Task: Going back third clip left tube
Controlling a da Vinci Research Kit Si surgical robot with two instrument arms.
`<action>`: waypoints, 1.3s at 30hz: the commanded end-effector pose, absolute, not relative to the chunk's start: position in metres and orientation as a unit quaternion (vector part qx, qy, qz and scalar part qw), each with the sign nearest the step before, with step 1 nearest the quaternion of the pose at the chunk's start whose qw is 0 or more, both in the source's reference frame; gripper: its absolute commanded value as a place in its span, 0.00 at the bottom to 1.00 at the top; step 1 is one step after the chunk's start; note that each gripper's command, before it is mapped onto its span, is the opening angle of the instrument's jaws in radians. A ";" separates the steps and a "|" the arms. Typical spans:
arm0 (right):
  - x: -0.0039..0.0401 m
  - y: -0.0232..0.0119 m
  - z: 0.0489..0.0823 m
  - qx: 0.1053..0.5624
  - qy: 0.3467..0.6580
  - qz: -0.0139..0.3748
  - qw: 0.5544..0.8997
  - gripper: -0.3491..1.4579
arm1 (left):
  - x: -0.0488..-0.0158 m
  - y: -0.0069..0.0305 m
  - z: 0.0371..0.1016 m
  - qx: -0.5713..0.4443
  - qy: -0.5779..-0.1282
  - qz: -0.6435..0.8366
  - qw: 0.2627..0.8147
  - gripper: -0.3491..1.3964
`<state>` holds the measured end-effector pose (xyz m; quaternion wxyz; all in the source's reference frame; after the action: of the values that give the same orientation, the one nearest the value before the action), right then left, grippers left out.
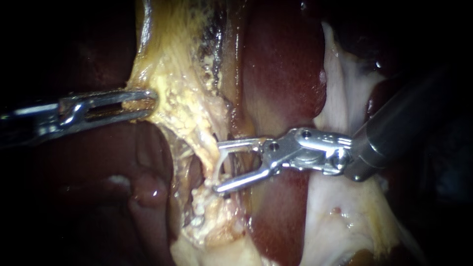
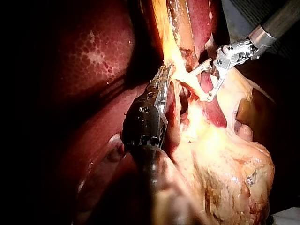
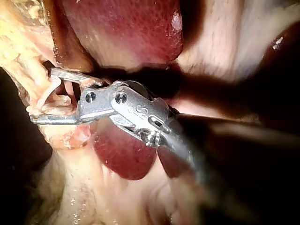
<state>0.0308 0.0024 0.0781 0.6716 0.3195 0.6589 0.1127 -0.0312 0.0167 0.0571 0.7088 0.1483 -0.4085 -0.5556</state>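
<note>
The tube (image 1: 222, 166), a thin pale strand, runs at the edge of the yellow tissue (image 1: 187, 108), with dark red liver (image 1: 286, 74) just beside it. The right instrument (image 1: 218, 166) has its jaws wide open astride the tube, one jaw above it and one below, with a clear gap and no grip; the right wrist view (image 3: 42, 96) shows the same. No clip can be made out on the tube. Well apart from the tube, the left instrument (image 1: 150, 103) has its jaws clamped on the yellow tissue's border.
</note>
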 end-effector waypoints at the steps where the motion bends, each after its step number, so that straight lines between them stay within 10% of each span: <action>1: 0.0306 0.0024 0.0781 0.319 0.659 0.111 0.672 0.52 | -0.0311 0.0166 0.0570 0.148 -0.409 -0.556 0.709 0.00; 39: 0.0208 0.0068 0.0720 0.239 0.659 0.060 0.711 0.53 | -0.0311 0.0166 0.0571 0.148 -0.409 -0.555 0.709 0.00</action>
<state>0.0206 0.0068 0.0718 0.7107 0.2384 0.6592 0.0597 -0.0310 0.0166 0.0571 0.7088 0.1484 -0.4091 -0.5551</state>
